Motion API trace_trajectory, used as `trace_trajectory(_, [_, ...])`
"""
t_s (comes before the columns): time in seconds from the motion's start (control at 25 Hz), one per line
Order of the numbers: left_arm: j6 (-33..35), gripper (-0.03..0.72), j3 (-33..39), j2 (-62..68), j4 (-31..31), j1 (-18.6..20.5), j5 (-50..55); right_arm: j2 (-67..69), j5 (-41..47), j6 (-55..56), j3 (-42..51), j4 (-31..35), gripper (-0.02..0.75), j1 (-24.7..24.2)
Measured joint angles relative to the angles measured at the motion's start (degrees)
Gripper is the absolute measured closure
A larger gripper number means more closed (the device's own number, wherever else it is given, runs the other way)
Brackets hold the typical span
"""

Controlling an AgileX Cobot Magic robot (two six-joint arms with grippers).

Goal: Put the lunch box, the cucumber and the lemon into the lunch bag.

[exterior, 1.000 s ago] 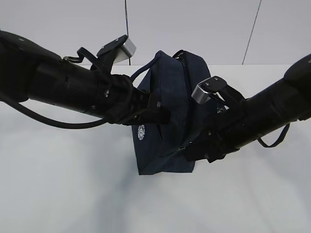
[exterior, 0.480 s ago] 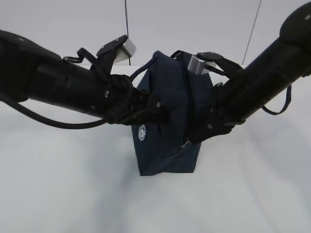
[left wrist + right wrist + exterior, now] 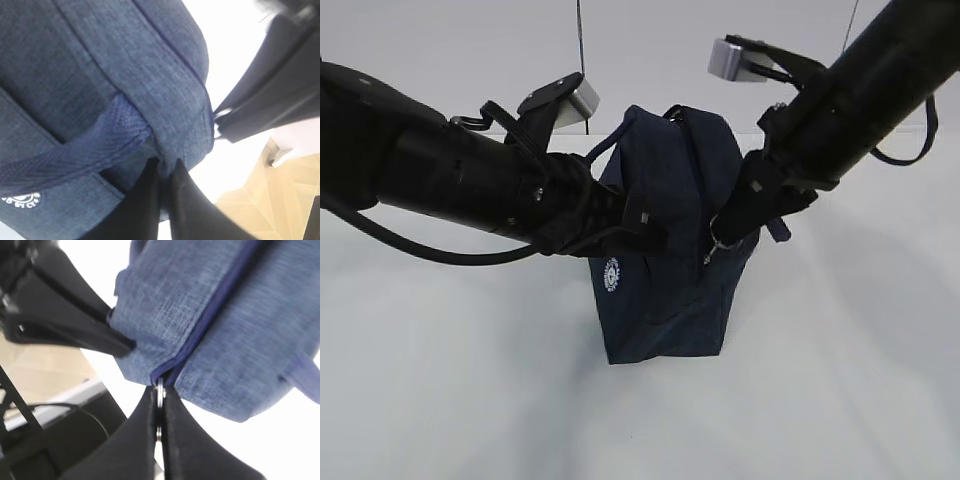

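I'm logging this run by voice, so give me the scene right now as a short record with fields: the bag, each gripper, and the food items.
lunch bag: dark navy, standing on the white table, zipper line visible along its side
left gripper: shut on a fold of the bag's fabric
right gripper: shut on the metal ring pull at the end of the zipper
lunch box, cucumber, lemon: not visible in any view
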Motion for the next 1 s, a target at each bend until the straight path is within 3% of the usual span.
trace_trajectory(0.44, [0.0, 0.694, -0.2, 0.0, -0.1, 0.0, -0.2, -0.5, 1.9, 8.0, -6.6, -1.1, 0.738, 0.0])
trace_trajectory(1.0, [0.0, 0.694, -0.2, 0.0, -2.0, 0.0, -1.3, -0.5, 2.0, 10.4, -7.1, 0.0, 0.738, 0.0])
